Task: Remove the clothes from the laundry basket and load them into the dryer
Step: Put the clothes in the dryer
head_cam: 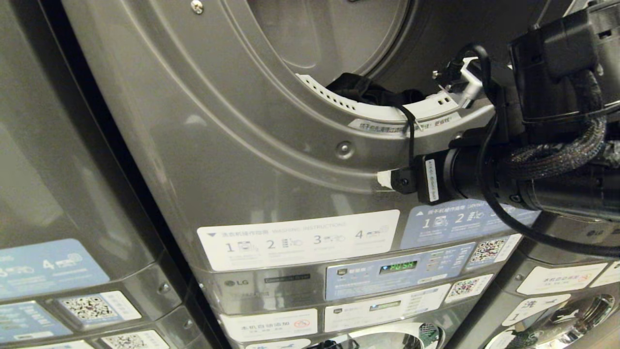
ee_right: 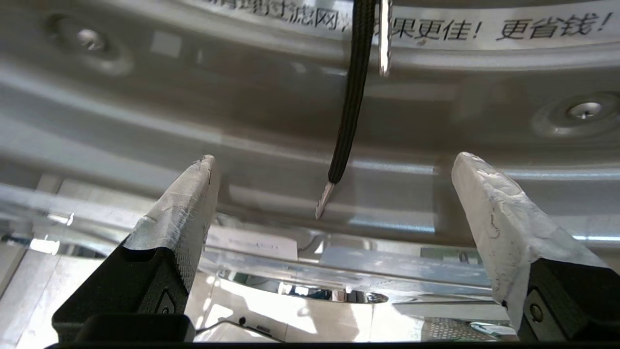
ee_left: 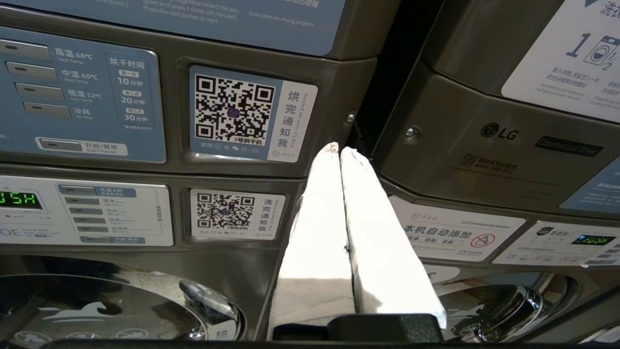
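Up close, the dryer (head_cam: 203, 145) fills the head view, its round opening at the top and dark clothes (head_cam: 368, 89) lying just inside, behind the white perforated rim (head_cam: 387, 112) at the lower edge of the opening. A black cord (head_cam: 411, 133) from the clothes trails out over that rim and hangs down the grey door ring. The right arm reaches in from the right, below the opening, with its right gripper (ee_right: 334, 203) held against the sloping ring under the rim. In the right wrist view its jaws are spread wide and hold nothing; the cord (ee_right: 346, 126) dangles between the two white fingers (ee_right: 494, 213) without touching either, its pale tip free in the gap. A strip of Chinese lettering (ee_right: 436, 26) runs along the ring above the cord. Below the opening sit an instruction label (head_cam: 298, 240), a panel with a lit green display (head_cam: 398, 266) and QR stickers (head_cam: 487, 249). The left gripper (ee_left: 339, 151) is parked lower down, out of the head view, pointing at the seam between two machines; its jaws are pressed together with nothing between them. Its camera shows a QR sticker (ee_left: 235, 111), an LG badge (ee_left: 500, 132) and round washer doors (ee_left: 121, 305) below. The laundry basket is in none of the views.
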You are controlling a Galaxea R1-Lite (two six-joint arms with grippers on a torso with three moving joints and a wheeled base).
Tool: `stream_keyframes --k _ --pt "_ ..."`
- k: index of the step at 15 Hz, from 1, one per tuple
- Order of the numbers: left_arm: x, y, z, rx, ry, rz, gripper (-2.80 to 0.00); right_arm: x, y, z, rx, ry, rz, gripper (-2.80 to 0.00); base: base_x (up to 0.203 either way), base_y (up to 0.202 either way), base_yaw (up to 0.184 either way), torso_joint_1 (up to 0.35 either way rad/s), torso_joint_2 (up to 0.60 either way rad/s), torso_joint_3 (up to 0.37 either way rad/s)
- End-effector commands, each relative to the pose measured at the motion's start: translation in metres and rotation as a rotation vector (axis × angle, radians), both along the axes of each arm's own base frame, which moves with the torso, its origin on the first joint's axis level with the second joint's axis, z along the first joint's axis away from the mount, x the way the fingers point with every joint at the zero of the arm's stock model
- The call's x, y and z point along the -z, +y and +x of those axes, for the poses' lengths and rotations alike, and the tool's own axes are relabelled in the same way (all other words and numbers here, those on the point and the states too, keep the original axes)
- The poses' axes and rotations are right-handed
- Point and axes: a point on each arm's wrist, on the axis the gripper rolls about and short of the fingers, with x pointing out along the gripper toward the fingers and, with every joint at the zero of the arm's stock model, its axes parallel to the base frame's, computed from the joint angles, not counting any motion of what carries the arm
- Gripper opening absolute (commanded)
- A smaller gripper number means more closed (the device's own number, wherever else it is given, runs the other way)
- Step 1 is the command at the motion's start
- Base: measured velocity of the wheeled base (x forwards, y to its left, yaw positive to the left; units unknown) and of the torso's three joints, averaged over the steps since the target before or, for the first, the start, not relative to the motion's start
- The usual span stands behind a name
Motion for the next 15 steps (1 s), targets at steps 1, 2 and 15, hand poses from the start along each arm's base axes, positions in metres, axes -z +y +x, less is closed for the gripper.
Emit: stream_keyframes --k 1,2,15 --pt "0.0081 0.0000 0.0022 -0.001 0.028 -0.001 -2.80 0.0061 0.0054 0.0057 0.011 0.011 -0.015 0.00 0.000 0.000 0.000 0.000 0.00 0.000" --pt "0.0081 0.0000 0.0022 -0.001 0.028 -0.003 -2.80 0.0065 0.0063 0.0067 0.015 0.008 -0.013 0.00 0.000 0.000 0.000 0.000 0.00 0.000" --pt "0.0081 0.0000 0.0022 -0.001 0.028 -0.001 -2.80 0.0072 0.0072 0.0077 0.017 0.006 -0.017 -2.80 0.000 0.000 0.000 0.000 0.00 0.000"
